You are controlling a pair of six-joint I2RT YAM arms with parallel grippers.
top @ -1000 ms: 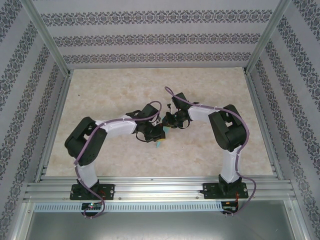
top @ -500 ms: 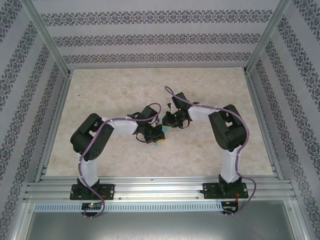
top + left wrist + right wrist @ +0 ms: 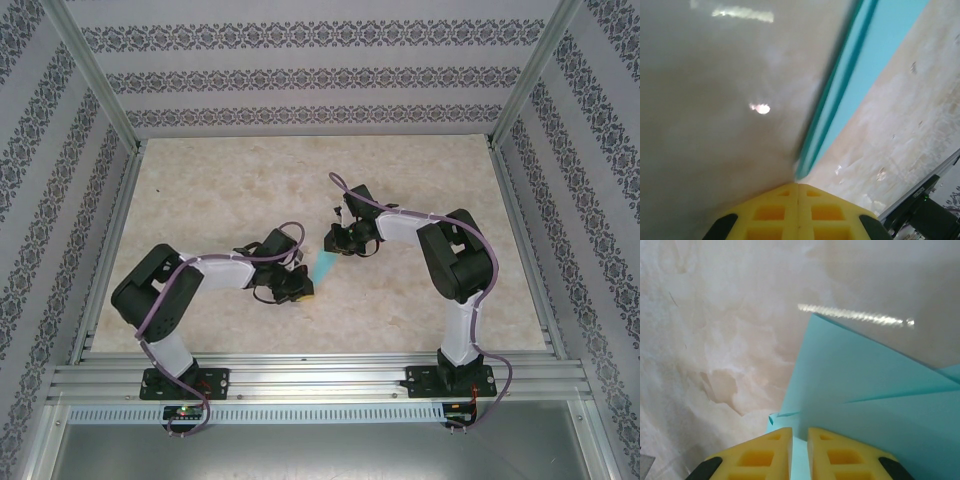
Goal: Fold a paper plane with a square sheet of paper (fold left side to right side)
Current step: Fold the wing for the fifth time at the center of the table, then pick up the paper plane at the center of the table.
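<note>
Since a second ago my left arm slid back toward its base, uncovering the paper plane [image 3: 322, 265] flat on the table [image 3: 420, 170] between my grippers. Top view: left gripper [image 3: 296, 286] at its near tip, right gripper [image 3: 340, 240] at the far end, pinning it for the crease. Left wrist: pads [image 3: 799, 207] fully shut, empty, touching the paper's tip. Right wrist: right gripper [image 3: 799, 439] slightly parted, straddling the paper edge; can't confirm a grip

Paper plane [image 3: 322, 264] between both grippers
</note>
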